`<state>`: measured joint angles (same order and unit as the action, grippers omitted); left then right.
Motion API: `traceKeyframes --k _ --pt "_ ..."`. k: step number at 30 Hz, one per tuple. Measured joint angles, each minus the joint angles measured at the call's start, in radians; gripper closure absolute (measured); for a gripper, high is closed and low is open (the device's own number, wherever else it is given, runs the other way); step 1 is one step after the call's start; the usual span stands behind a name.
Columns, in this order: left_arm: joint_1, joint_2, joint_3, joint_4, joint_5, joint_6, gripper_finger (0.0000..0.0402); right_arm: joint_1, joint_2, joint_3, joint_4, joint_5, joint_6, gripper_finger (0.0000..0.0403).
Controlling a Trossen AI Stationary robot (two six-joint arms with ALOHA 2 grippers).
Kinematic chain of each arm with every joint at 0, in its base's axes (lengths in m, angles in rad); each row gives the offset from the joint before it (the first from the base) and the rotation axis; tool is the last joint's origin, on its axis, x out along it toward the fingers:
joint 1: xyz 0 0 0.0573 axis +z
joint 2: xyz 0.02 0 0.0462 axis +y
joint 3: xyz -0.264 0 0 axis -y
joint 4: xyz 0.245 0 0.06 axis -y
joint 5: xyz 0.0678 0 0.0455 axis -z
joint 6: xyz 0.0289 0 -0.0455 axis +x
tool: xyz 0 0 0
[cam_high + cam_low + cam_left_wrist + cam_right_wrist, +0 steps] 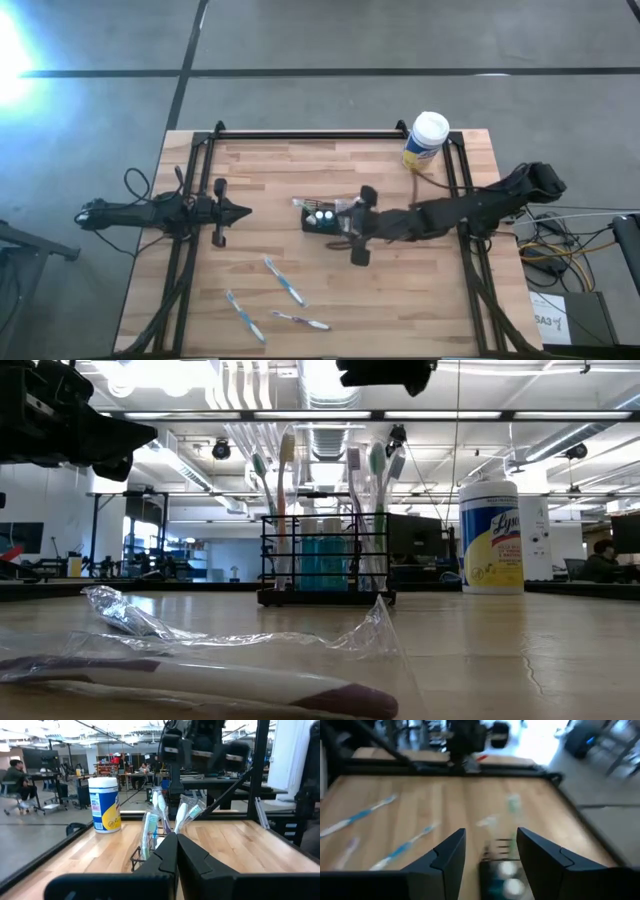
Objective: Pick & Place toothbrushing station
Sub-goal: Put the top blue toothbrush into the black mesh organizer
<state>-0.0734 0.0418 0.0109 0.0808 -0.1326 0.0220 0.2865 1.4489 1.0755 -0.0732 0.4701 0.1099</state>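
The toothbrushing station (pixel 320 217), a small black mesh holder, stands upright on its base at the middle of the wooden table. Several toothbrushes (pixel 285 470) stand in it. My right gripper (pixel 343 223) hovers open just above it on its right side. The holder (pixel 499 872) shows low between the two fingers, which do not touch it. In the low view this gripper (pixel 385 372) is clear of the brush tops. My left gripper (pixel 240 211) waits shut and level at the table's left, pointing toward the holder (pixel 142 854).
A white-lidded, yellow-labelled canister (pixel 426 140) stands at the far right corner. Three wrapped toothbrushes (pixel 284 280) (pixel 245 317) (pixel 301 321) lie on the near half of the table. One in clear plastic (pixel 200 682) lies close to the low camera. Black frame rails (pixel 310 134) border the table.
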Motion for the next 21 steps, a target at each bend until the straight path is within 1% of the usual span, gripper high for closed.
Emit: traceKeyframes --k 4,9,15,19,21 --pt "0.000 0.000 0.000 0.003 0.000 -0.078 0.0394 0.022 0.125 0.104 -0.033 0.000 0.065 0.0239" --pt "0.000 0.001 0.000 -0.011 0.000 -0.107 0.0394 0.065 0.304 0.244 -0.045 -0.003 0.099 0.0249" --pt "0.000 0.002 0.000 -0.014 0.000 -0.148 0.0394 0.121 0.502 0.452 -0.125 -0.118 0.151 0.0260" --pt "0.000 0.002 0.000 -0.017 0.000 -0.211 0.0394 0.131 0.626 0.606 -0.199 -0.143 0.246 0.0267" --pt "0.000 0.002 0.000 -0.020 0.003 -0.238 0.0394 0.127 0.692 0.696 -0.274 -0.153 0.319 0.0270"
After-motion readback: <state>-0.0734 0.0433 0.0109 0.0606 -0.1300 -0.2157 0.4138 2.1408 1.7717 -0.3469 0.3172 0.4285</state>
